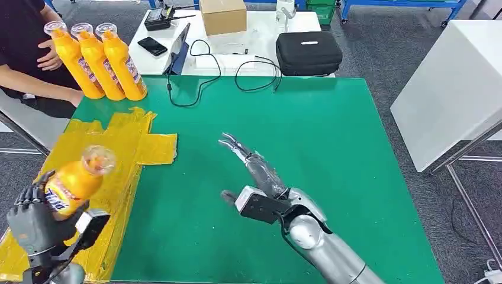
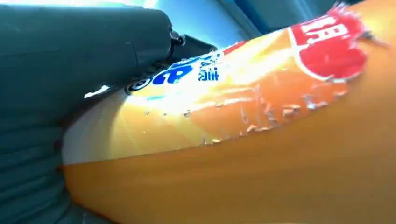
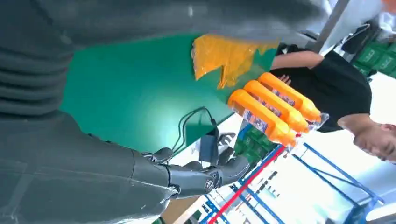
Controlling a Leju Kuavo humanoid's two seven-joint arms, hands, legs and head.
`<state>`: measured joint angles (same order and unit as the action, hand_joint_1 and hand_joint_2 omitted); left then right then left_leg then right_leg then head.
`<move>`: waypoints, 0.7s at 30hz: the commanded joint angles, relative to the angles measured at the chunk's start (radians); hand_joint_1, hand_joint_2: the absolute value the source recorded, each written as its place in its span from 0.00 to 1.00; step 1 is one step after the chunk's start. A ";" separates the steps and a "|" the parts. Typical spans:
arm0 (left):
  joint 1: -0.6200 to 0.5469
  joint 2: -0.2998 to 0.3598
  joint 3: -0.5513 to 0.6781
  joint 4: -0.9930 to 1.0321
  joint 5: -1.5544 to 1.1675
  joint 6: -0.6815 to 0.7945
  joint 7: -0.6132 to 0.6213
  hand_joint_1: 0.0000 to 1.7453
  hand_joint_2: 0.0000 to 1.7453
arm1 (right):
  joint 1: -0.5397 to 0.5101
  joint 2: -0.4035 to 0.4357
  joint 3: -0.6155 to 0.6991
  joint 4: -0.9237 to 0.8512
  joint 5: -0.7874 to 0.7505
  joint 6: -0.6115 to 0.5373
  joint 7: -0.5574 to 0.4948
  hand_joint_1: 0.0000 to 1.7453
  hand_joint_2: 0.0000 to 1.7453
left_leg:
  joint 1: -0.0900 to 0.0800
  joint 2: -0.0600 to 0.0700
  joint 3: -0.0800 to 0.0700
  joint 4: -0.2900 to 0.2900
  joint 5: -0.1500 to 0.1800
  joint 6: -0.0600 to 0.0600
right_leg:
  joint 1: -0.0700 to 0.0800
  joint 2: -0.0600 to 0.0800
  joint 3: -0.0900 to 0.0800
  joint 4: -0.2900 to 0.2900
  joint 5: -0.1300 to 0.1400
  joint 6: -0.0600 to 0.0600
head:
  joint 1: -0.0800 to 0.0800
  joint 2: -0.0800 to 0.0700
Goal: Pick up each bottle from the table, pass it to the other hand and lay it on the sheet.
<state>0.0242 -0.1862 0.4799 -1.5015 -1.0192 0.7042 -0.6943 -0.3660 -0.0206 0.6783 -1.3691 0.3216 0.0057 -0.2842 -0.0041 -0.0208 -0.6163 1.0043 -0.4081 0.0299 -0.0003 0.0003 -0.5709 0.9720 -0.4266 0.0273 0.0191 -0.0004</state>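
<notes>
Green table [image 1: 331,154] is spanning the scene w/ a crumpled yellow sheet [image 1: 127,139] lying at its near-left. Right hand [image 1: 257,177] is hovering over table centre, palm sideways, fingers apart, holding nothing. Left hand [image 1: 35,222] is gripping an orange bottle [image 1: 74,183] above the sheet's near-left part, fingers clamped round the body, clear cap tilting far-right. Three more orange bottles [image 1: 103,59] are standing upright, touching in a row, at the far-left corner, beside a seated person [image 1: 26,53]. Black case [image 1: 308,52] is resting on the white table beyond.
</notes>
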 commanded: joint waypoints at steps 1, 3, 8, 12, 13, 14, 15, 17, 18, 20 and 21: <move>-0.044 -0.010 0.023 0.070 -0.027 -0.006 -0.004 1.00 1.00 | -0.013 -0.028 -0.011 -0.007 -0.001 -0.005 0.002 0.00 0.00 | 0.000 0.000 0.001 0.000 0.000 -0.001 | 0.000 -0.001 0.002 -0.001 0.000 0.000 | 0.000 0.000; -0.043 -0.010 0.020 0.066 -0.026 -0.006 -0.004 1.00 1.00 | -0.011 -0.027 -0.013 -0.005 0.001 -0.004 0.000 0.00 0.00 | 0.000 0.001 0.002 0.000 0.000 -0.001 | 0.000 0.000 0.002 -0.001 -0.001 0.000 | 0.000 0.000; -0.045 -0.013 0.016 0.072 -0.055 -0.006 -0.004 1.00 1.00 | -0.010 -0.022 -0.017 -0.001 0.008 -0.002 -0.005 0.00 0.00 | 0.000 0.000 0.002 0.000 -0.001 -0.002 | 0.000 -0.001 0.003 0.000 -0.001 0.000 | 0.000 0.000; -0.050 -0.016 0.009 0.085 -0.094 -0.006 -0.004 1.00 1.00 | -0.011 -0.021 -0.019 0.003 0.010 -0.001 -0.006 0.00 0.00 | -0.001 0.000 0.002 0.000 0.000 -0.001 | 0.000 -0.001 0.003 0.000 -0.001 0.000 | 0.000 0.000; -0.050 -0.017 0.008 0.088 -0.102 -0.006 -0.004 1.00 1.00 | -0.010 -0.022 -0.020 0.002 0.010 -0.001 -0.006 0.00 0.00 | 0.000 0.000 0.003 0.000 -0.001 -0.002 | 0.000 -0.001 0.004 -0.001 -0.001 0.000 | 0.000 0.000; -0.050 -0.014 0.005 0.103 -0.117 -0.006 -0.004 1.00 1.00 | -0.009 -0.023 -0.022 0.001 0.010 -0.001 -0.006 0.00 0.00 | 0.000 0.000 0.002 0.000 -0.001 -0.002 | 0.000 -0.002 0.003 -0.001 -0.001 0.000 | 0.000 0.000; -0.051 -0.014 0.006 0.110 -0.127 -0.006 -0.004 1.00 1.00 | -0.007 -0.024 -0.023 -0.001 0.010 -0.001 -0.006 0.00 0.00 | 0.000 0.000 0.001 0.000 0.000 -0.001 | 0.000 -0.001 0.002 -0.001 -0.001 0.000 | 0.000 0.000; -0.052 -0.016 0.013 0.134 -0.178 -0.006 -0.004 1.00 1.00 | 0.003 -0.028 -0.025 -0.009 0.011 0.000 -0.008 0.00 0.00 | 0.000 0.000 0.002 -0.001 0.000 -0.001 | 0.000 -0.001 0.003 -0.001 -0.001 0.000 | 0.000 0.000; -0.051 -0.017 0.020 0.144 -0.208 -0.006 -0.004 1.00 1.00 | 0.009 -0.029 -0.024 -0.013 0.014 0.001 -0.011 0.00 0.00 | -0.001 0.000 0.002 -0.001 0.000 -0.001 | 0.000 -0.002 0.003 -0.001 -0.001 0.000 | 0.000 0.000; -0.052 -0.013 0.022 0.184 -0.264 -0.006 0.010 1.00 1.00 | 0.016 -0.030 -0.021 -0.017 0.016 0.000 -0.013 0.00 0.00 | -0.001 0.000 0.003 -0.001 0.000 -0.002 | 0.000 -0.002 0.004 -0.001 -0.001 0.000 | 0.000 0.000; -0.055 -0.009 0.020 0.203 -0.304 -0.006 0.023 1.00 1.00 | 0.013 -0.030 -0.019 -0.016 0.016 0.001 -0.013 0.00 0.00 | -0.001 0.000 0.002 -0.001 0.000 -0.001 | 0.000 -0.002 0.003 -0.001 -0.001 0.000 | 0.000 0.000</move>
<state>0.0119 -0.1942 0.4814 -1.4599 -1.1884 0.7027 -0.6973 -0.3541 -0.0309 0.6596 -1.3844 0.3326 0.0057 -0.2911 -0.0044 -0.0205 -0.6166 1.0044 -0.4080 0.0300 -0.0004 0.0004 -0.5712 0.9720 -0.4265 0.0274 0.0191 -0.0004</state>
